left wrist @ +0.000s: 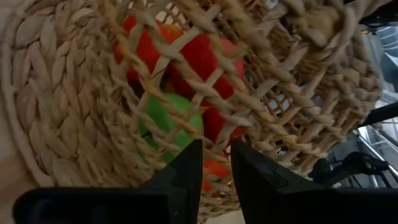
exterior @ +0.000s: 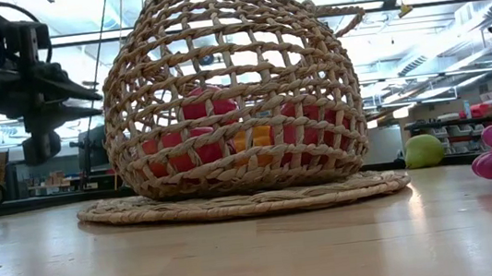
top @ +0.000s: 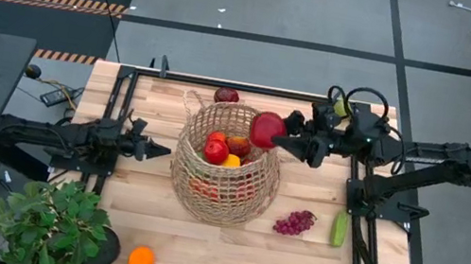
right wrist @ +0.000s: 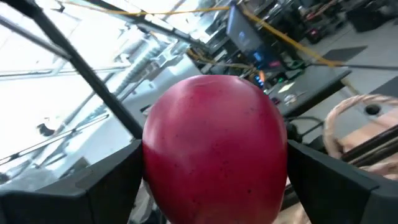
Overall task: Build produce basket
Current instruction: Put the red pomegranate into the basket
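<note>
The wicker basket (top: 223, 176) stands mid-table on its round woven base (exterior: 244, 199). It holds produce: red apples (top: 216, 151), something yellow (top: 231, 161) and a green fruit (left wrist: 171, 118). My right gripper (top: 275, 137) is shut on a red apple (top: 265, 129) above the basket's far right rim. My left gripper (top: 165, 152) is part open and points level at the basket's left wall (left wrist: 93, 124), its tips right beside the weave. My right gripper pinches the red apple between its two fingers, one on each opposite side (right wrist: 273, 155). The fingers reach in about level from the table's right. The apple is lifted clear, over the basket's rim. My left gripper: I cannot tell whether its tips touch the basket's wall.
A dark red apple (top: 226, 96) lies by the far edge. Purple grapes (top: 294, 222) and a green cucumber (top: 339, 229) lie right of the basket. An orange (top: 140, 258) and a potted plant (top: 57, 222) are at the near left. A yellow-green fruit (top: 342, 107) sits behind the right arm.
</note>
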Tool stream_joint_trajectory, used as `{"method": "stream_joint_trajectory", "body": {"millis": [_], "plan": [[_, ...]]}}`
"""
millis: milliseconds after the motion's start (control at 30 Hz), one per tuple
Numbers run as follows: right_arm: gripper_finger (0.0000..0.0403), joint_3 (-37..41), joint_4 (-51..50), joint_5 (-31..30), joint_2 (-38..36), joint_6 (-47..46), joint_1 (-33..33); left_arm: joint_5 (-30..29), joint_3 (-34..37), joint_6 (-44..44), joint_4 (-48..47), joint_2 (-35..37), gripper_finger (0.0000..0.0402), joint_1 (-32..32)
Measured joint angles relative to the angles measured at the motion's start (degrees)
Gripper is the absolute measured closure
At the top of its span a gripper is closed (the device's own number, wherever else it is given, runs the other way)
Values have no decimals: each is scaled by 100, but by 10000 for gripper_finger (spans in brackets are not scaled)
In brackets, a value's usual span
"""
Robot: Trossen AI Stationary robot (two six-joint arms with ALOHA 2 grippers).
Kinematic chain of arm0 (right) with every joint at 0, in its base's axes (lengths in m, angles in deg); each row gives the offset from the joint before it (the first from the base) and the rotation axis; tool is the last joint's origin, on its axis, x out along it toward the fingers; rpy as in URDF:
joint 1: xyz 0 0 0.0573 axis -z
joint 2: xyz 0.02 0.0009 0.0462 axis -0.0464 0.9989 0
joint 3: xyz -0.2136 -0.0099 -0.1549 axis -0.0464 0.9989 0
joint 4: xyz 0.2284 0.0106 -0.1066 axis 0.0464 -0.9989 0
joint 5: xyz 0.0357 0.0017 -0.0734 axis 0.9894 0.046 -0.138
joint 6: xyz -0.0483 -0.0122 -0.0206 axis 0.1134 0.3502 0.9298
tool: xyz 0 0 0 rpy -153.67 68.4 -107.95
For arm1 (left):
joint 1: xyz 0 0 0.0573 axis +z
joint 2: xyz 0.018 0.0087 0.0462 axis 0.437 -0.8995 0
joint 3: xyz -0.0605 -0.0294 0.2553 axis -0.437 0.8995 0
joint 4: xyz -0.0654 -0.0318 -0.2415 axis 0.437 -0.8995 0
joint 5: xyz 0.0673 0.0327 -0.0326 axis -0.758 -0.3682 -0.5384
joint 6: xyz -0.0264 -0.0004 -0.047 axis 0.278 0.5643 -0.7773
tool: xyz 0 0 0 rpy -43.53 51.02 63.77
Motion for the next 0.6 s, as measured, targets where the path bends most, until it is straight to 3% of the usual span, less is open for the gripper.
{"method": "stream_joint_trajectory", "body": {"millis": [367,600], "plan": [[30,0,408,117,0,64,577,7,0,-334,-1,-386,311,0],[30,-4,439,162,84,-155,1090,20,7,608,141,-381,317,0]]}}
